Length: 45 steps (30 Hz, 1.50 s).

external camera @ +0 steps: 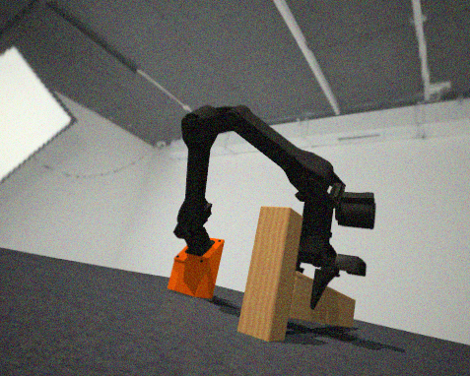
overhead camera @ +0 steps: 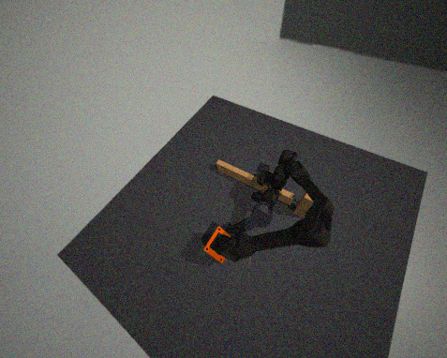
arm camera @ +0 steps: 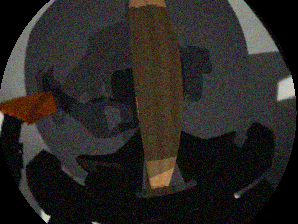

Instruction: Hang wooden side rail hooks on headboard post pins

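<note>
The wooden side rail lies lengthwise toward the headboard post. My gripper is shut on the rail between its two ends, pointing down from above. The headboard post stands as a tall wooden block just beyond the rail's near end, partly behind the arm in the top view. A small dark part shows between rail end and post there. The slot, pins and the hooks' seating are hidden. The rail's far end is at or close above the table; I cannot tell contact exactly.
The dark table lies under everything. The orange arm base stands to one side of the rail. The arm links arch from the base past the post's side.
</note>
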Motion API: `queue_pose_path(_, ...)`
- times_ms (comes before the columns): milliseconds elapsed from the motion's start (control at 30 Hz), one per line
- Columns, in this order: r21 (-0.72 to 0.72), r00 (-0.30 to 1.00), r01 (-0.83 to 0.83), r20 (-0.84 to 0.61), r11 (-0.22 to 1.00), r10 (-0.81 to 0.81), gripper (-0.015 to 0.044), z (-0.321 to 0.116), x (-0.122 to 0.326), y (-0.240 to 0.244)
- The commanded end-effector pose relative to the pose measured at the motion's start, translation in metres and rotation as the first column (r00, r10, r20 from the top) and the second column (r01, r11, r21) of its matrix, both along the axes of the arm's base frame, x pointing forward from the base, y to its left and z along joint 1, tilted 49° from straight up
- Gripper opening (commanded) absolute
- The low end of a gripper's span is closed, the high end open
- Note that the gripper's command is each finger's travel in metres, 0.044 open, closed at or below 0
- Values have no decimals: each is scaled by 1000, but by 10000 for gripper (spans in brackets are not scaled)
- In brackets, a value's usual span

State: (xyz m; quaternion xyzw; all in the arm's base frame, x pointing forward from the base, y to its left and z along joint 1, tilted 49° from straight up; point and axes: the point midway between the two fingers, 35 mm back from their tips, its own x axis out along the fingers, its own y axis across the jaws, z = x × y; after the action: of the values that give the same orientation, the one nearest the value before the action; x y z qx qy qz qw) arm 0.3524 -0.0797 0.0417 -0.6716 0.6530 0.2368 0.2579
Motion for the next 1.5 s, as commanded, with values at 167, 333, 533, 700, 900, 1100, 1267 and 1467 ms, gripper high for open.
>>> queue_pose_path(167, -2, 1000, -9, 3, 1000, 9, 0, 3, 2, 1)
queue_pose_path(333, -2, 1000, -9, 3, 1000, 9, 0, 3, 2, 1)
queue_pose_path(533, -2, 1000, -9, 3, 1000, 9, 0, 4, 1, 1)
queue_pose_path(700, -3, 1000, -9, 3, 1000, 9, 0, 4, 1, 0)
queue_pose_path(900, -3, 1000, -9, 3, 1000, 9, 0, 5, 1, 0)
queue_pose_path(1100, -3, 1000, -9, 3, 1000, 9, 0, 5, 1, -1)
queue_pose_path(1267, -3, 1000, -9, 3, 1000, 9, 0, 5, 1, -1)
queue_pose_path(1467, -3, 1000, -9, 3, 1000, 9, 0, 6, 2, -2)
